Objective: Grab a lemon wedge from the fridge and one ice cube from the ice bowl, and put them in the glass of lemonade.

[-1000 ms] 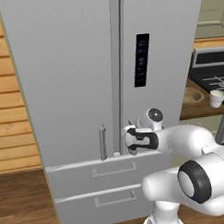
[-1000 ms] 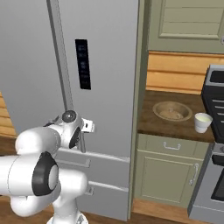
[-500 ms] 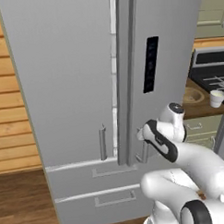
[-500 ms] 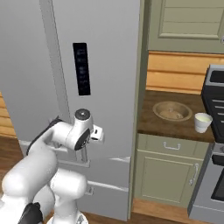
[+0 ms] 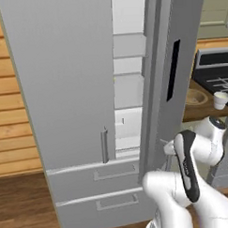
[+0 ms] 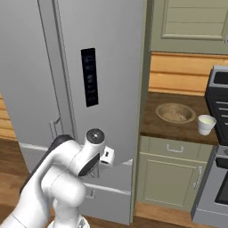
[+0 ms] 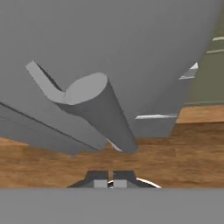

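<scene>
The fridge (image 5: 63, 90) stands with its right door (image 5: 165, 62) swung partly open, and pale shelves (image 5: 129, 91) show in the gap. No lemon wedge is in view. My gripper (image 7: 109, 183) is shut, its tips together with nothing between them, just off the upper end of the door's bar handle (image 7: 96, 109). The hand (image 5: 170, 148) hangs at the door's lower edge. On the counter to the right sit the ice bowl (image 6: 175, 112) and the glass of lemonade (image 6: 206, 124), also seen as the bowl (image 5: 195, 97) and the glass (image 5: 221, 100).
The open door (image 6: 107, 67) stands between the arm and the fridge's inside. A stove (image 6: 220, 89) borders the counter on the right, with a cabinet (image 6: 173, 178) beneath. Two fridge drawers (image 5: 100, 175) sit below the doors. A wooden wall (image 5: 12, 115) is left of the fridge.
The right fridge door has swung further open, showing the shelves. The arm has drawn back and to the right with it. The jaws have closed fully, off the handle.
</scene>
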